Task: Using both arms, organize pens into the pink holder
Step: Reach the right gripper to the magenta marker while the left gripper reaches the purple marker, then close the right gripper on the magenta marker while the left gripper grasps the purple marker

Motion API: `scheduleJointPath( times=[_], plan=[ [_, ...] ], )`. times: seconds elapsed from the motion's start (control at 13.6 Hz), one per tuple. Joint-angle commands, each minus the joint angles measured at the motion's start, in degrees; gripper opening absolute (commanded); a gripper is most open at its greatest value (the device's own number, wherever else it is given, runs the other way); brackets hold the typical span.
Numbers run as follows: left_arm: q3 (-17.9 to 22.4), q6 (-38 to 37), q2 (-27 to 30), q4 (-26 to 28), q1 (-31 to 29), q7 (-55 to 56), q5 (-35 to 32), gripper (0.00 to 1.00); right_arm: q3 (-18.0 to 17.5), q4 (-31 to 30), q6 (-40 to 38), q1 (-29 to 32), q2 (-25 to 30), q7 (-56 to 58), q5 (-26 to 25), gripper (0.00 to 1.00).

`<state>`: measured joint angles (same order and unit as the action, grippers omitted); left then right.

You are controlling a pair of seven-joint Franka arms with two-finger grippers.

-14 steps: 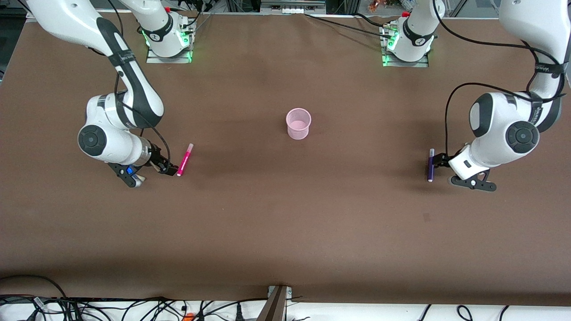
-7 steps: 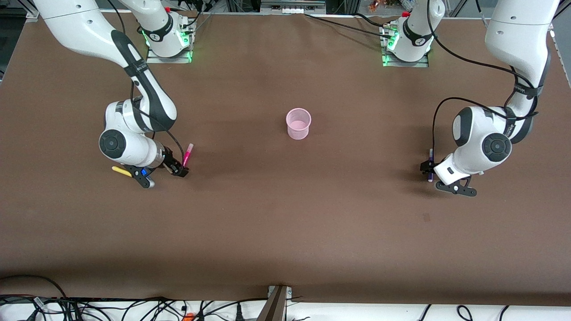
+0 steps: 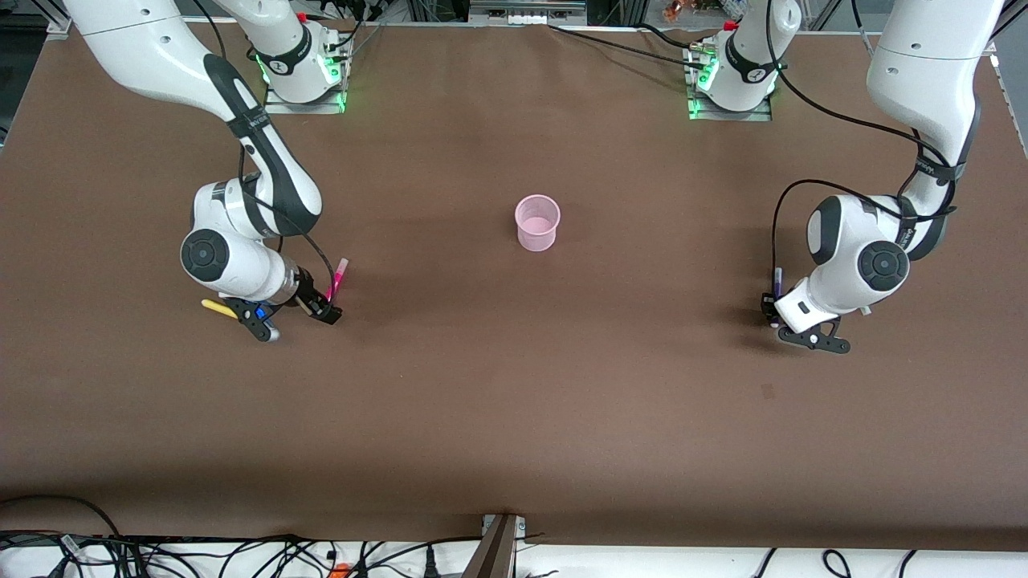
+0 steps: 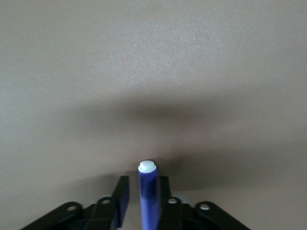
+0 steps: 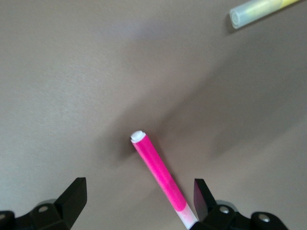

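Note:
The pink holder (image 3: 536,223) stands upright at mid-table. Toward the right arm's end lies a magenta pen (image 3: 337,275) (image 5: 158,172). My right gripper (image 3: 325,309) (image 5: 139,189) is low over that pen's end opposite the pale cap, open, its fingers astride the pen, which lies flat and nearer one finger. A yellow pen (image 3: 215,307) (image 5: 259,10) lies beside that arm's wrist. Toward the left arm's end, my left gripper (image 3: 769,309) (image 4: 144,187) is down at the table, its fingers drawn in on a purple pen (image 3: 777,278) (image 4: 147,191).
Both arm bases (image 3: 303,72) (image 3: 731,80) stand at the table's edge farthest from the front camera. Cables (image 3: 241,554) lie along the edge nearest it. The brown tabletop (image 3: 514,385) is bare around the holder.
My left gripper slid over the purple pen and its fingers closed in on it. My right arm shifted over the magenta pen's end, uncovering the yellow pen. The holder has not moved.

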<state>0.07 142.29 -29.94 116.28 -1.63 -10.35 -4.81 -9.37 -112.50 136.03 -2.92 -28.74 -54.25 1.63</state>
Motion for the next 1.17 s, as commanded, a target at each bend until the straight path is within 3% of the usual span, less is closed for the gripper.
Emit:
scheduleJointPath(
  times=[0.0,0.07,0.37,0.59,0.95,1.1],
  plan=[
    [-0.3,1.0,-0.9,0.4,-0.3,-0.1,-1.3,0.26,0.1,-0.4,1.5,-1.3,0.2,-3.3,-0.5,0.98],
    [-0.3,1.0,-0.9,0.4,-0.3,-0.1,-1.3,0.25,0.1,-0.4,1.6,-1.5,0.2,-3.3,-0.4,0.98],
    [-0.4,0.8,-1.3,0.4,0.3,-0.4,-1.3,0.00,0.1,-0.4,3.2,-1.5,-0.3,-3.3,-0.4,0.98],
    [-0.9,-0.7,1.1,-0.3,0.4,-1.8,-1.4,0.00,0.0,-0.3,4.0,-1.8,-0.6,-3.1,-0.4,0.99],
    [-9.6,-22.5,5.0,-12.4,0.0,-5.1,-0.2,0.00,-0.7,-0.3,5.3,-3.4,-0.7,-4.7,-0.2,0.99],
    [-14.1,-29.0,5.1,-16.1,-0.8,-7.0,5.0,0.00,-0.6,-0.3,5.6,-3.4,-1.3,-4.2,-0.3,0.99]
  ],
)
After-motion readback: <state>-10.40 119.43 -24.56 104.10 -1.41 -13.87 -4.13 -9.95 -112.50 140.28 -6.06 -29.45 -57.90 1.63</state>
